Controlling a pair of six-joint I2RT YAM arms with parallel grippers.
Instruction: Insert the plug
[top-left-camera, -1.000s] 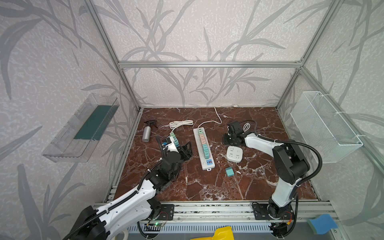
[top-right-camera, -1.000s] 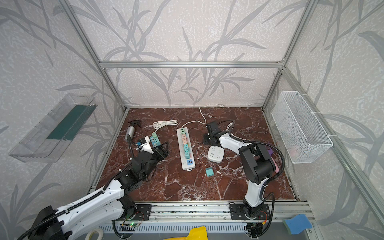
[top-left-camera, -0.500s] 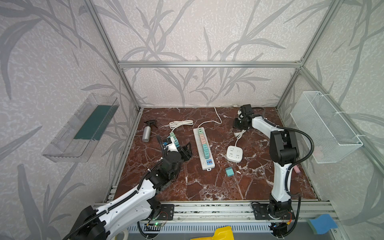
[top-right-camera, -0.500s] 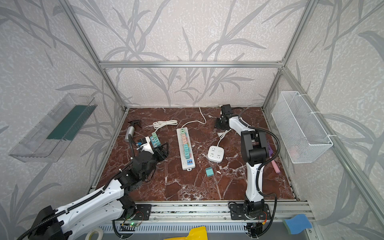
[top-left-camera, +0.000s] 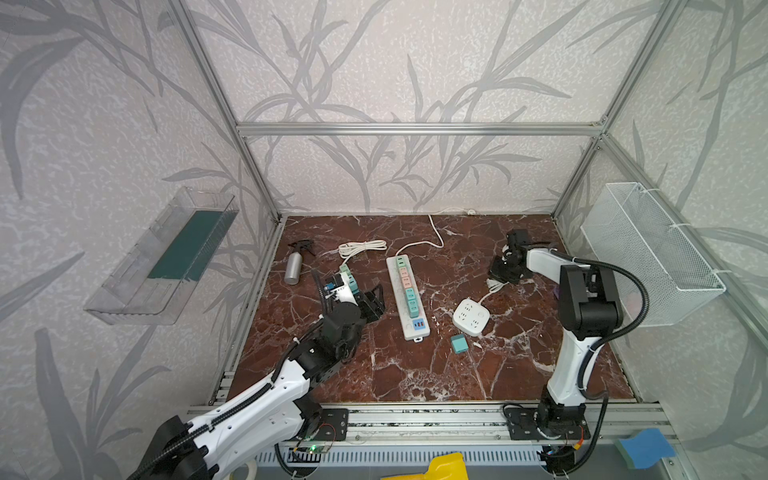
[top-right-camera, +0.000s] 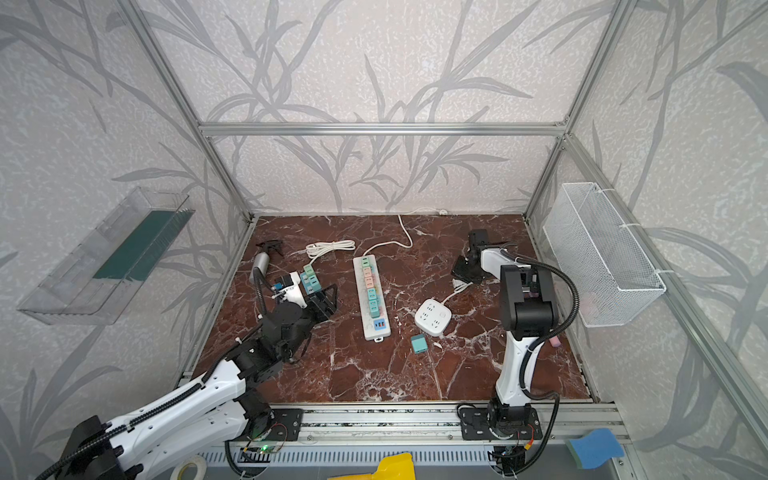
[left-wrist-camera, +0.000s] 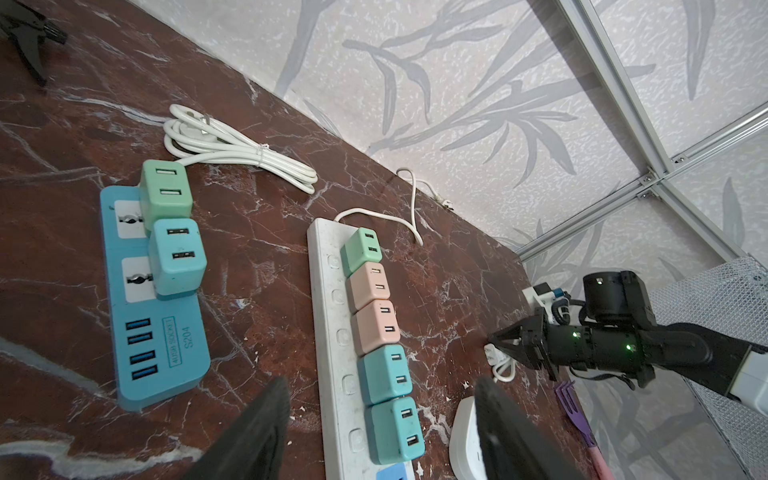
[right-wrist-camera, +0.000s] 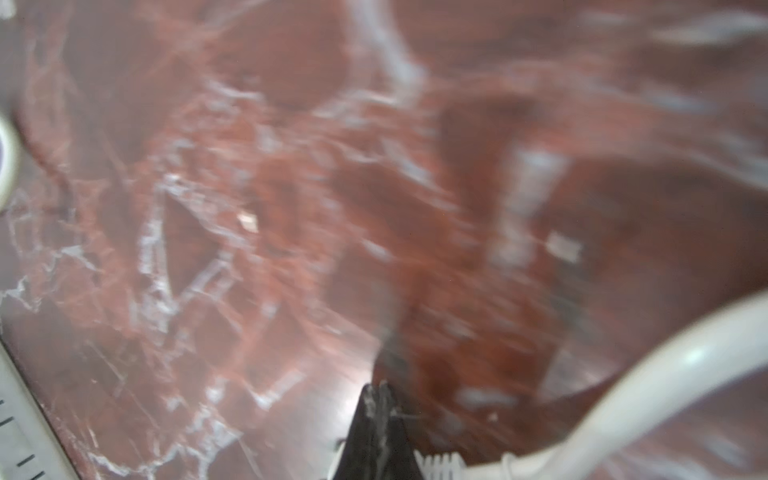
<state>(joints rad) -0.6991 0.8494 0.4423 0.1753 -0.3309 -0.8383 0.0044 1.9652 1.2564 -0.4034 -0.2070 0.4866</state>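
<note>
The plug (top-left-camera: 495, 285) is white, at the end of the short cord of a round white socket (top-left-camera: 471, 317). It lies on the marble at the back right, also in the left wrist view as the plug (left-wrist-camera: 494, 355). My right gripper (top-left-camera: 504, 274) is shut, its tips right over the plug and nothing visibly between them. The right wrist view is blurred; my right gripper (right-wrist-camera: 380, 386) shows closed tips beside the cord (right-wrist-camera: 665, 365). My left gripper (top-left-camera: 365, 301) stands open and empty by a blue power strip (left-wrist-camera: 158, 332). Its fingers (left-wrist-camera: 266, 415) frame the long white power strip (top-left-camera: 409, 299).
Several coloured USB adapters fill the long strip, and two sit on the blue one. A loose teal adapter (top-left-camera: 459, 344) lies in front of the round socket. A spray bottle (top-left-camera: 294, 266) and a coiled white cable (top-left-camera: 361, 248) lie back left. A wire basket (top-left-camera: 648, 253) hangs on the right wall.
My right gripper swung from the middle toward the back right, then came forward and down onto the plug, closing fully. The left arm has not moved.
</note>
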